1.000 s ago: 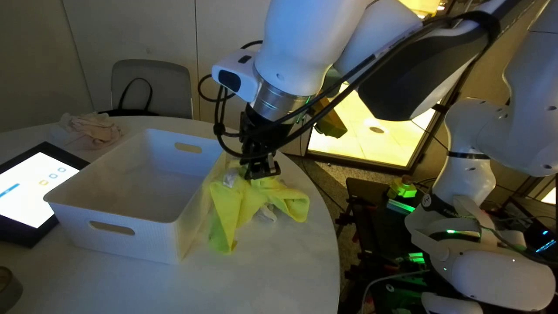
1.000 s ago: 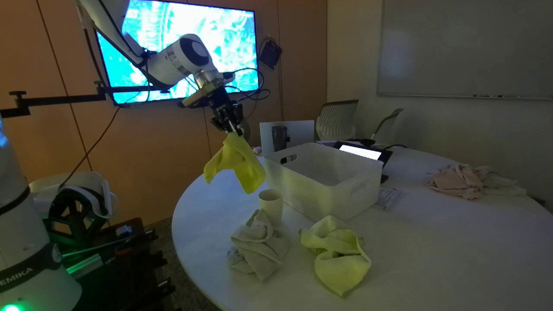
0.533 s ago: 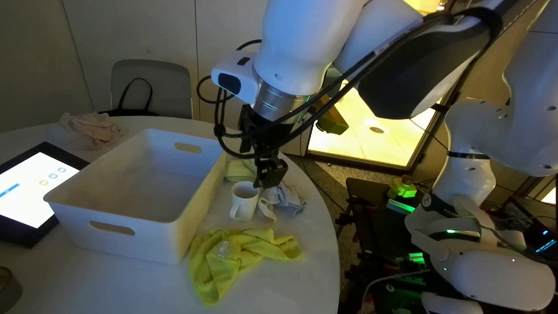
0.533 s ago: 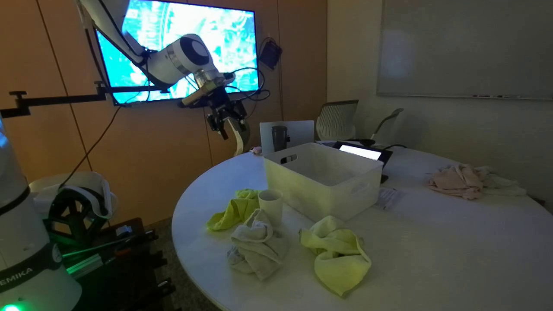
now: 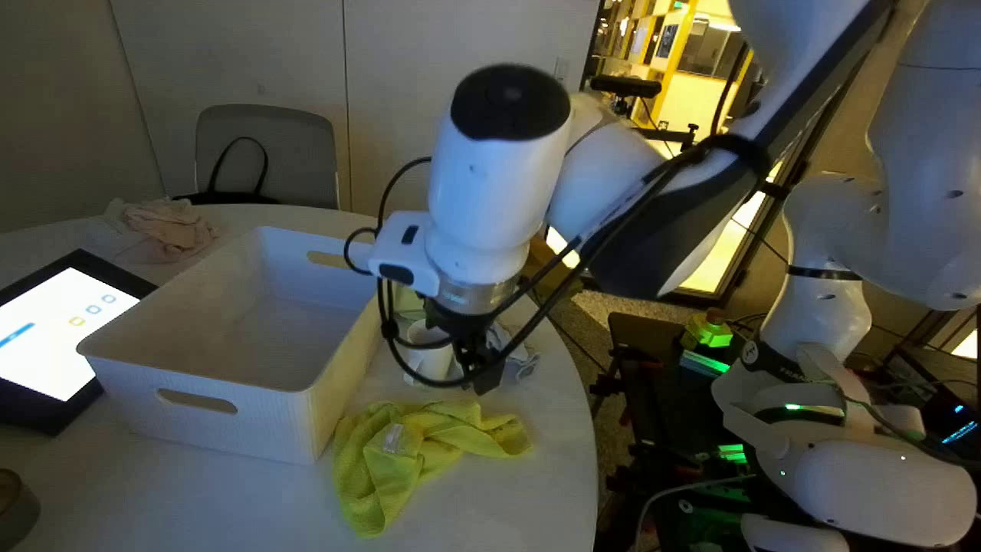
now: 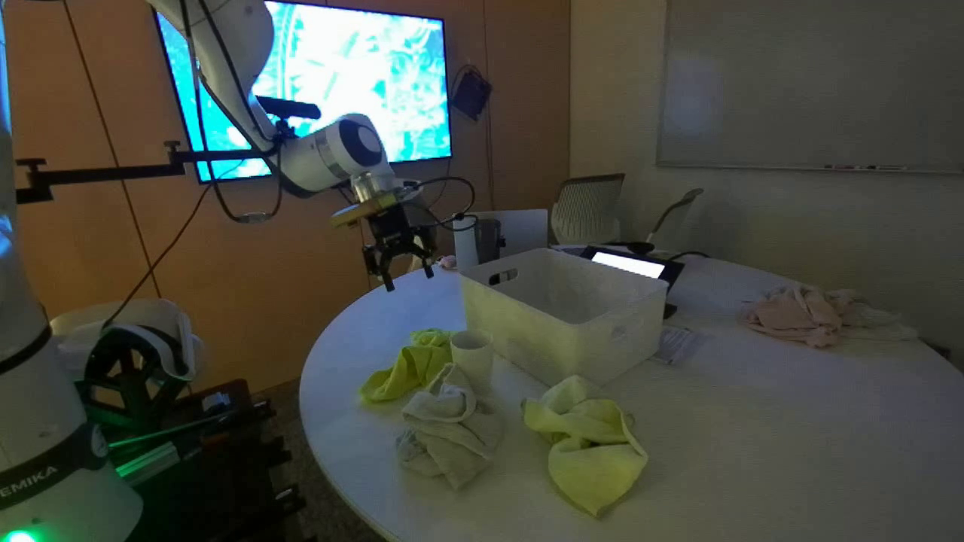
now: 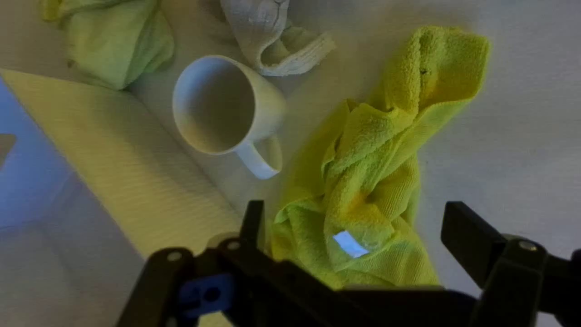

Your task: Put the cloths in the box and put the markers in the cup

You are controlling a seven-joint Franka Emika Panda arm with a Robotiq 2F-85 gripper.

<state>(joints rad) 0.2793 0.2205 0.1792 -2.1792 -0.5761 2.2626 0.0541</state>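
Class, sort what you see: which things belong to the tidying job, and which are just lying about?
Part of the job:
bright yellow-green cloth
paler yellow-green cloth
grey-white cloth
white box
white cup
Markers: none clearly visible.

Just lying about:
lit tablet
dark tumbler
probably the pinkish cloth heap, though that is a guess

There are two yellow-green cloths (image 6: 591, 465), one grey cloth (image 6: 452, 435) and, at the right of an exterior view, one pinkish-white fabric heap (image 6: 798, 318). There is one cup (image 6: 472, 361), one box (image 6: 565, 342), one tablet (image 5: 61, 330) and one whiteboard (image 6: 813, 90)
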